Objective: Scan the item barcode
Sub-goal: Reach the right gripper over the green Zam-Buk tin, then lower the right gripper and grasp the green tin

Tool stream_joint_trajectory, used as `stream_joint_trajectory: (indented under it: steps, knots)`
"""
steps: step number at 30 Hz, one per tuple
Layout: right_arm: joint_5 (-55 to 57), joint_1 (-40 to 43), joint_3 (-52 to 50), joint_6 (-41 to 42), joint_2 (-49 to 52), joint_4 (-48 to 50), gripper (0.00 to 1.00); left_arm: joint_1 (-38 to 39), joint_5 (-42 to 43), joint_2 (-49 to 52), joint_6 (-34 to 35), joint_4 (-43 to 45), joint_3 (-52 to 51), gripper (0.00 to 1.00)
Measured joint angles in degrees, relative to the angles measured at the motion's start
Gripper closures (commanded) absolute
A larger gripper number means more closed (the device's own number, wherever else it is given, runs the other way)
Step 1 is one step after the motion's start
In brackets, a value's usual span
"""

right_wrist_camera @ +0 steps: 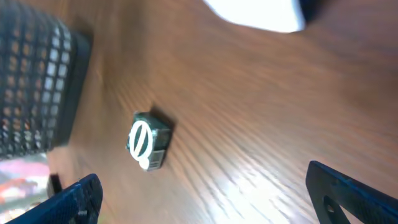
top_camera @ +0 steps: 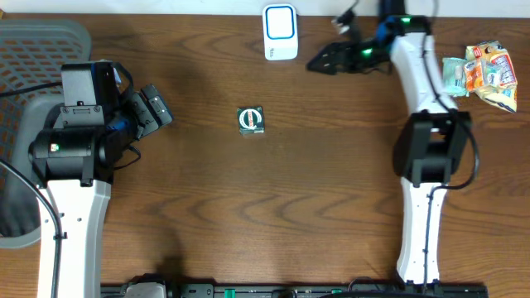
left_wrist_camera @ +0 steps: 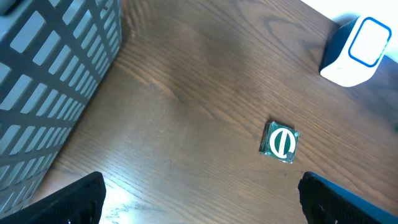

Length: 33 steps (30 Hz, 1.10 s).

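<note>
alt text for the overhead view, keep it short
A small green item lies on the wooden table, with a white scanner at the far edge behind it. Neither arm touches it: the left hand is to its left, the right hand beside the scanner. A grey basket sits far left, snack packets far right.

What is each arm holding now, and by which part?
Nothing. The left fingers and right fingers stand open; the item lies free on the table.

The left gripper (top_camera: 159,109) points toward centre, jaws spread wide and empty. The right arm (top_camera: 418,83) reaches far forward; the right gripper (top_camera: 321,62) is likewise spread, holding nothing.
</note>
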<state>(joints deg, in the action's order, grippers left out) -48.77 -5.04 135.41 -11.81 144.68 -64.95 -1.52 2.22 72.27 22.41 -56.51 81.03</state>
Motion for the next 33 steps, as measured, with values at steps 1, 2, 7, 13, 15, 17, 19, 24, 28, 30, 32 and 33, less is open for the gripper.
stream_joint_trajectory:
  steps: [1,2,7,13,15,17,19,24,28,30,32,33]
  knots:
    - [1.27,-1.53,0.00,0.44,0.00,0.02,0.01,0.00,0.00,0.00,0.00,0.00,0.00,0.02]
    - [2.62,-2.99,0.00,1.14,0.00,0.04,0.01,0.00,0.00,0.00,0.00,0.00,0.00,0.02]
    - [14.08,-10.56,0.00,7.76,0.00,1.40,0.01,0.00,0.00,0.00,0.00,0.00,0.00,0.02]
    - [32.89,-20.50,0.00,20.55,0.00,1.68,0.01,0.00,0.00,0.00,0.00,0.00,0.00,0.02]
    - [36.79,-23.21,0.00,23.96,0.00,1.55,0.01,0.00,0.00,0.00,0.00,0.00,0.00,0.02]
    - [39.93,-25.33,0.00,26.91,0.00,1.09,0.01,0.00,0.00,0.00,0.00,0.00,0.00,0.02]
    - [42.82,-27.34,0.00,29.66,0.00,0.09,0.01,0.00,0.00,0.00,0.00,0.00,0.00,0.02]
    - [49.46,-31.26,0.00,35.85,0.00,-2.01,0.09,0.00,0.00,0.00,0.00,0.00,0.00,0.02]
    - [53.33,-33.51,0.00,38.51,0.00,-3.08,0.23,0.00,0.00,0.00,0.00,0.00,0.00,0.02]
    - [54.97,-34.29,0.00,39.80,0.00,-3.39,0.45,0.00,0.00,0.00,0.00,0.00,0.00,0.02]
    - [56.33,-35.15,-0.07,41.90,0.00,-3.30,0.53,0.00,0.00,0.00,0.00,0.00,0.00,0.02]
    - [56.59,-35.32,-0.15,42.58,0.00,-3.10,0.54,0.00,0.00,0.00,0.00,0.00,0.00,0.02]
